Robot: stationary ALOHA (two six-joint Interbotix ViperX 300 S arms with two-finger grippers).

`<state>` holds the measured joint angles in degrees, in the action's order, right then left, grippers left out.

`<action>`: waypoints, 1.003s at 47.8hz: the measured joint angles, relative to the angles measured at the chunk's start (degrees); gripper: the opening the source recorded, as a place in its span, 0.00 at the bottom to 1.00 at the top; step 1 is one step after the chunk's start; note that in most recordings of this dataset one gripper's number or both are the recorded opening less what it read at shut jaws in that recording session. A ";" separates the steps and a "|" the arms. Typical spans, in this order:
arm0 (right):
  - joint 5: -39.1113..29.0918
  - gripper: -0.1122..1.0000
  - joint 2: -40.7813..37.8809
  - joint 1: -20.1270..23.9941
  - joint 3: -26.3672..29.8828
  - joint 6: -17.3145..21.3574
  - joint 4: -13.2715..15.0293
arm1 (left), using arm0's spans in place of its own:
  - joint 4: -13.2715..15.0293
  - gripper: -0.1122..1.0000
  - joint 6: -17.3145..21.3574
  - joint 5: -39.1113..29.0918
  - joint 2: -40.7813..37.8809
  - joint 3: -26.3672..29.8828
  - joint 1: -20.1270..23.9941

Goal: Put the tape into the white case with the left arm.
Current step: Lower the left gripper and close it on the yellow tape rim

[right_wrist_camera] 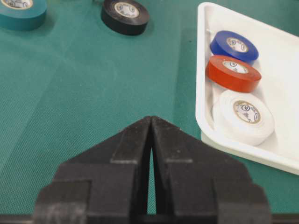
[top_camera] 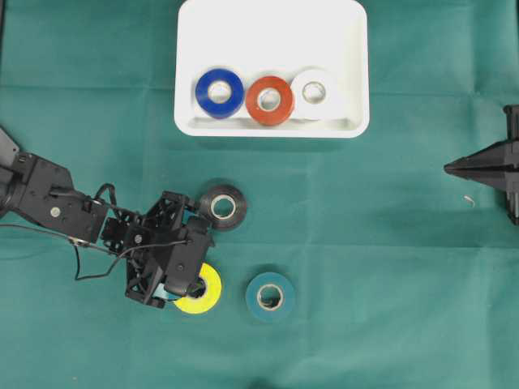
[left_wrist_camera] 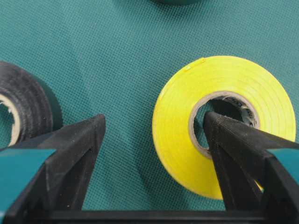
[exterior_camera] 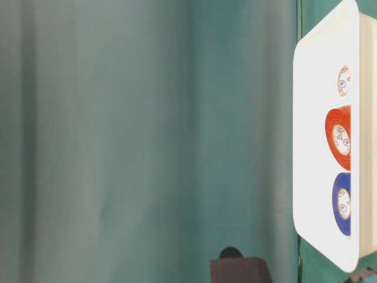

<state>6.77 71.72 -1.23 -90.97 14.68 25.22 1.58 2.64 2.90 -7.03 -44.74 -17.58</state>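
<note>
Yellow tape lies on the green cloth, the left gripper spread wide, 1 finger in its core. Black tape and teal tape sit just beside. White case holds 3 rolls. Right gripper is pinched closed, empty.

table cloth: green woven fabric, matt, fine visible weave
white case: smooth plastic, faint sheen
yellow tape: glossy smooth vinyl, layered face; pale cardboard-like core
black tape: duller, finely ridged face
left gripper fingers: matt black plastic, slightly grainy; smooth teal strips
right gripper: matt black, rough-textured plastic
</note>
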 measured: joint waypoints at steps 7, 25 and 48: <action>0.00 0.02 0.00 0.09 0.00 0.00 0.00 | 0.00 0.86 0.00 0.09 -0.18 0.09 0.00; -0.09 0.02 0.00 0.00 0.00 0.00 0.00 | 0.00 0.34 0.09 0.09 -0.09 0.18 -0.18; 0.00 0.02 0.00 0.00 0.00 0.00 0.00 | 0.00 0.34 0.35 0.00 0.35 0.09 -0.18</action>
<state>6.77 71.72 -1.23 -90.97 14.68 25.22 1.58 2.99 2.90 -6.68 -44.65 -17.75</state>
